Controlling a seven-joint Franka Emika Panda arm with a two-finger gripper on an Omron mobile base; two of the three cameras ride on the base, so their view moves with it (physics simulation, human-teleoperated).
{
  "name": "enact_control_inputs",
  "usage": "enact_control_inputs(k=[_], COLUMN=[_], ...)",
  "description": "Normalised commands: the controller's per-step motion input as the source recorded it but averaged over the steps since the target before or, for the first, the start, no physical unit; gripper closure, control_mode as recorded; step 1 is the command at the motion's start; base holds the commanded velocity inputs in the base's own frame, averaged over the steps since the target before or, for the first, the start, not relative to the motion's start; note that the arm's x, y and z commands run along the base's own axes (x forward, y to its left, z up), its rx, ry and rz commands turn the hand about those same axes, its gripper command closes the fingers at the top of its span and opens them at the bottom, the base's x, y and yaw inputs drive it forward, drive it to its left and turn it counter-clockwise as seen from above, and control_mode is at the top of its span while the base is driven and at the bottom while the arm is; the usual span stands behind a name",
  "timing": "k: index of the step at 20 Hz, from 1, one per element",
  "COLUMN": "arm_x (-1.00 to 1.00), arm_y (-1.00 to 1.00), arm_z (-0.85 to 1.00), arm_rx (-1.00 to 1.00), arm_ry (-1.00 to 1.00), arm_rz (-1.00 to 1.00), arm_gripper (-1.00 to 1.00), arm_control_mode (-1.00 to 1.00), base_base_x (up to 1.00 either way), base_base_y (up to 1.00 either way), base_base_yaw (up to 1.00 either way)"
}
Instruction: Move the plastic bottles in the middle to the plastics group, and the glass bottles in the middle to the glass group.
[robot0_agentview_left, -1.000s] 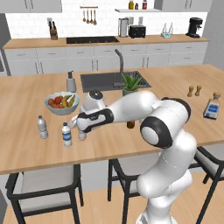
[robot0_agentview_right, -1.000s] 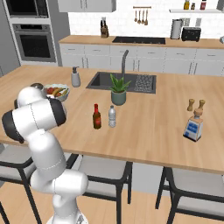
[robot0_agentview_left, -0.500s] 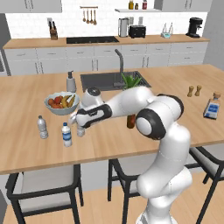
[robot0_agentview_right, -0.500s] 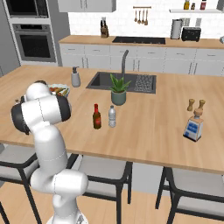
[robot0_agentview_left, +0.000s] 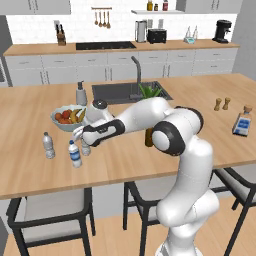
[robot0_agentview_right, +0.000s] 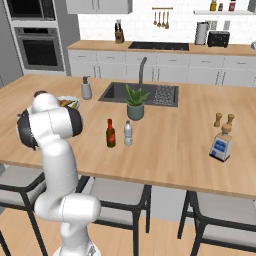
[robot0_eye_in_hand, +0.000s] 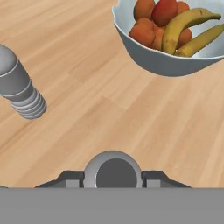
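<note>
White arm reached far left, low over the wooden island counter (robot0_agentview_left: 150, 165), gripper (robot0_eye_in_hand: 113, 179) clamped on a small clear ribbed plastic bottle (robot0_eye_in_hand: 113, 172) near the front-left edge, beside the blue-labelled water bottle (robot0_agentview_left: 75, 154) and white fruit bowl (robot0_eye_in_hand: 162, 61).

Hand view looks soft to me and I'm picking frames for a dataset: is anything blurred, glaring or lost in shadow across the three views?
Hand view: flat even light, no glare; the fruit bowl and the bottle cap between the fingertips have soft edges. Left base view: faint shadows under the blue-labelled bottle, nothing hidden. Right base view: evenly lit, the brown bottle reads clearly.
</note>
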Motion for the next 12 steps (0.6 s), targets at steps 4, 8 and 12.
enact_control_inputs(k=[4, 8, 12], arm_x=[0.00, 0.06, 0.00], arm_y=[0.14, -0.05, -0.33], arm_z=[-0.05, -0.04, 0.00], arm_rx=[0.00, 0.00, 0.00], arm_ry=[0.00, -0.01, -0.04], arm_rz=[0.00, 0.00, 0.00], arm_gripper=[1.00, 1.00, 1.00], arm_control_mode=[-1.00, -1.00, -1.00], base_base_x=[0.00, 0.00, 0.00], base_base_y=[0.00, 0.00, 0.00], base_base_yaw=[0.00, 0.00, 0.00])
